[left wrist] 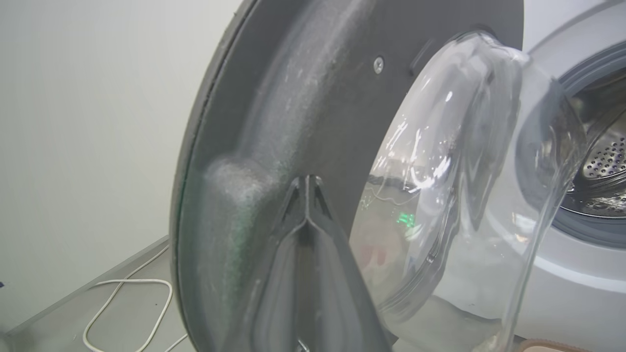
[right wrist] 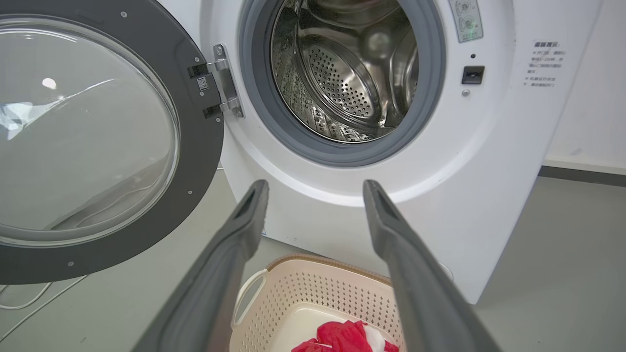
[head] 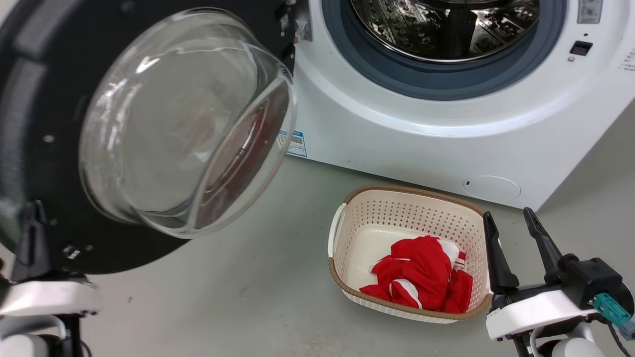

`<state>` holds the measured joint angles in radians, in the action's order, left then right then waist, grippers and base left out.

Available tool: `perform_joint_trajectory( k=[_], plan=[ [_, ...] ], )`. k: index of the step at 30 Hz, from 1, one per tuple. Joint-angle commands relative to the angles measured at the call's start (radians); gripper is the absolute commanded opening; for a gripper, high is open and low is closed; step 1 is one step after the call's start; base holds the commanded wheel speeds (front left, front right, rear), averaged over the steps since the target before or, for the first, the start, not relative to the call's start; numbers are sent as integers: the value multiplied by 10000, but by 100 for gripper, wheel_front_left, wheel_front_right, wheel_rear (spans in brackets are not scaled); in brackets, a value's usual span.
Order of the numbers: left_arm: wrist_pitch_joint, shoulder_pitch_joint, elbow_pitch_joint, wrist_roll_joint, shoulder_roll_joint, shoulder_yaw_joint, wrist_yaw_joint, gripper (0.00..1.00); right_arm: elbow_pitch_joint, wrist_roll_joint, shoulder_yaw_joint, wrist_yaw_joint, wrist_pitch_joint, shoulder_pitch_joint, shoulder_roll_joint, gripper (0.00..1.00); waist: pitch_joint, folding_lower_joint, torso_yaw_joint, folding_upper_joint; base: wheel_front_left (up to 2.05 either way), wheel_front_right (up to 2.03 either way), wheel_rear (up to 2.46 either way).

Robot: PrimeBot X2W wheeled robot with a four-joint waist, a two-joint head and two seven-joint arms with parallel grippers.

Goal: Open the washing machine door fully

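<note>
We judge the opening to be in its last stretch. The door (head: 183, 124) stands swung out to the left of the washing machine (head: 421, 144), hanging on its hinge (right wrist: 225, 80). Its inner face and glass bowl are turned toward us, well clear of the drum opening.

Our left gripper (left wrist: 307, 188) sits low against the door's dark inner rim, jaws closed tip to tip with nothing between them; we cannot tell whether the tips touch the rim. Our right gripper (head: 508, 214) hovers by the basket (head: 412, 191) of red cloth (head: 421, 277), jaws wide and empty.

If any swing is left, the next move probably calls for a gentle outward push with the closed tips until the hinge stops.

A blue-and-white sticker (head: 296, 144) and some printed lines (right wrist: 543, 63) on the machine's front are too small to read, and we can make out no brand name.
</note>
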<state>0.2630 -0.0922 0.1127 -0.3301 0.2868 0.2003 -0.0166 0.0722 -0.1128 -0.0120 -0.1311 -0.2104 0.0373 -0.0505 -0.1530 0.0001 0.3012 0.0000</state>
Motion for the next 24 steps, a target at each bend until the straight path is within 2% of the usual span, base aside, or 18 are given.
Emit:
perform_joint_trajectory(
  k=[1,10,20,21,23,24],
  plan=[
    [20,-255,232,37,78,276,134,0,-31,64,-23,7,-22,76,10,100,-61,-1,-78,0,0,0,0],
    [19,-713,1178,731,-262,1243,840,0,73,-35,-84,7,-85,97,10,100,8,-1,-294,0,0,0,0],
    [21,529,161,1553,-1416,1239,1181,0,253,-281,-49,7,-194,-201,11,100,627,-1,-395,0,0,0,0],
    [21,666,14,1623,-1529,1165,1211,7,265,-286,-41,7,-190,-225,11,100,681,-1,-379,0,0,0,0],
    [21,913,-254,1786,-1697,1034,1220,71,267,-293,-59,7,-211,-282,11,100,791,-1,-358,0,0,0,0],
    [21,1014,-411,1857,-1784,961,1233,89,258,-289,-49,7,-218,-317,10,100,835,-1,-344,0,0,0,0]
  ],
)
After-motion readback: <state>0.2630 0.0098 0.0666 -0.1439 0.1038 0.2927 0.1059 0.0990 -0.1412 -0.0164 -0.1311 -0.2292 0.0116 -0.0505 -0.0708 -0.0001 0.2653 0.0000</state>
